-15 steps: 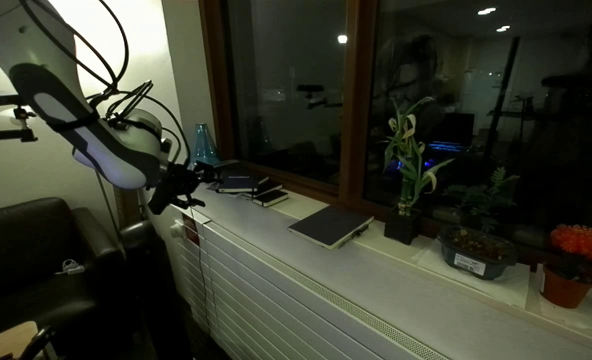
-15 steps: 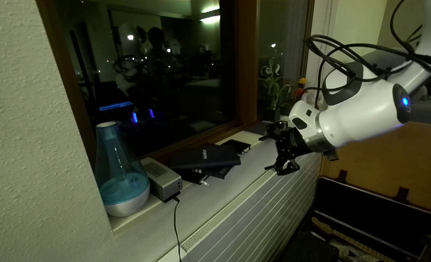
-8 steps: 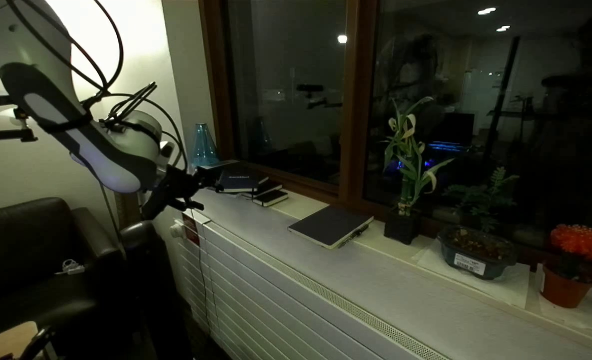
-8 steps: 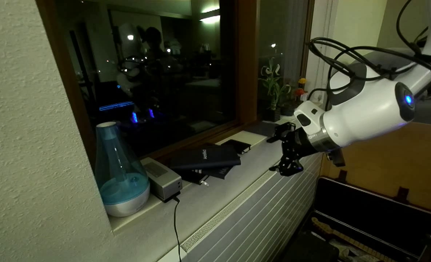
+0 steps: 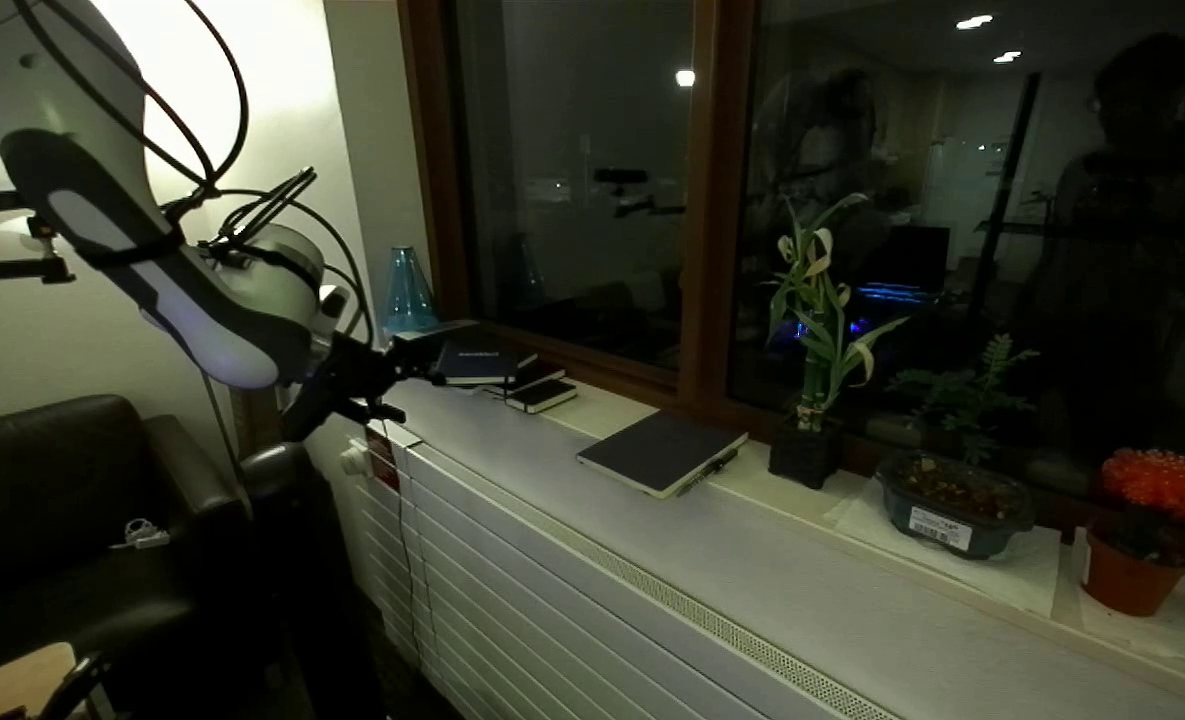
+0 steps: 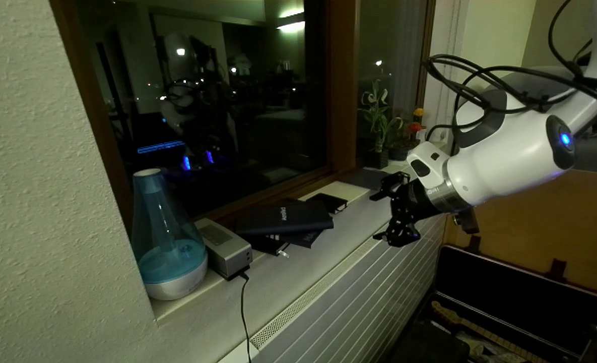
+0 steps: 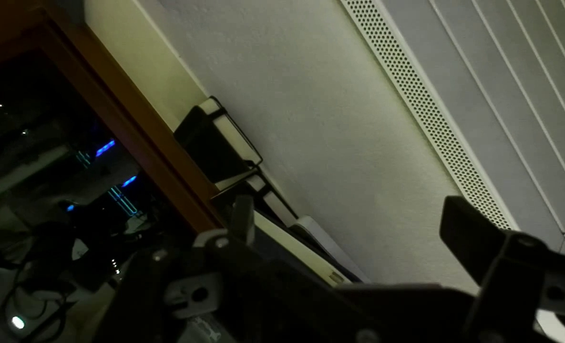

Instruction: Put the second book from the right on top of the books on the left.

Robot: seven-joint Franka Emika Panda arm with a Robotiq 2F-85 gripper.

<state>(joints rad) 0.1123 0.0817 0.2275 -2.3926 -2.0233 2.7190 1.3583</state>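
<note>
In an exterior view, the arm (image 5: pixel 152 275) enters from the upper left corner and slopes down to the right, bent at its lower end. There the gripper (image 5: pixel 420 394) hangs in the air; in the wrist view its fingers (image 7: pixel 468 233) stand wide apart. To the right of the gripper, the books (image 5: pixel 477 364) lie in an uneven pile on the window sill (image 5: pixel 522 450). Just beside this pile, on its right, the second book (image 5: pixel 542 396) lies flat, small and dark, with a pale edge; whether the two touch, I cannot tell. Further to the right are the larger dark-grey book (image 5: pixel 662 452), a pen (image 5: pixel 709 471) next to its edge, and a tall potted plant (image 5: pixel 814 380).
</note>
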